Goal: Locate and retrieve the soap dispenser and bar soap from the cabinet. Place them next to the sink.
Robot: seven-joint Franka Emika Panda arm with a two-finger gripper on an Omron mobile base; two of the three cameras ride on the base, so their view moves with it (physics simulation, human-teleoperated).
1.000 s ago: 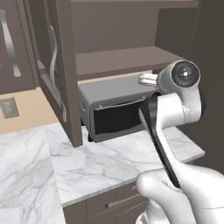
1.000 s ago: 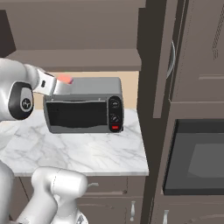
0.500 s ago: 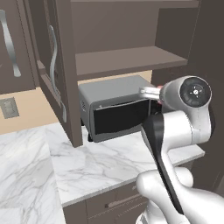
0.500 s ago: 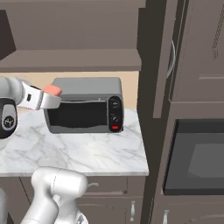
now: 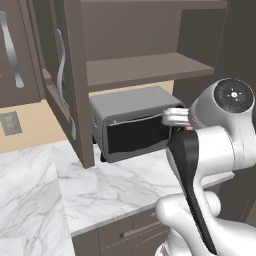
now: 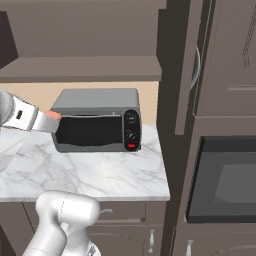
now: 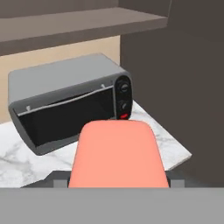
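**Mia:** Where is the bar soap (image 7: 117,153)?

**Ben:** The gripper (image 6: 50,121) has it. In the hand view the pink bar looks big and close, and it sticks out in front of the hand. From the right base view you can see a bit of pink at the end of the arm, just left of the toaster oven (image 6: 97,126).

**Mia:** So are the fingers clamped on it?

**Ben:** Yes, they pinch the bar from both sides. The bar hides most of them, though.

**Mia:** Is the soap on the worktop (image 5: 115,187)?

**Ben:** No. It is up in the air, above the white marble worktop and in front of the dark glass door of the toaster oven.

**Mia:** What about the cabinet (image 5: 145,65)?

**Ben:** It hangs over the toaster oven. Its door (image 5: 62,82) with the curvy silver handle (image 5: 64,82) stands open. The shelf (image 5: 150,67) inside looks bare from here.

**Mia:** What else is near?

**Ben:** A tall dark cupboard (image 6: 220,75) stands at the right, with a black oven (image 6: 222,182) built in lower down.
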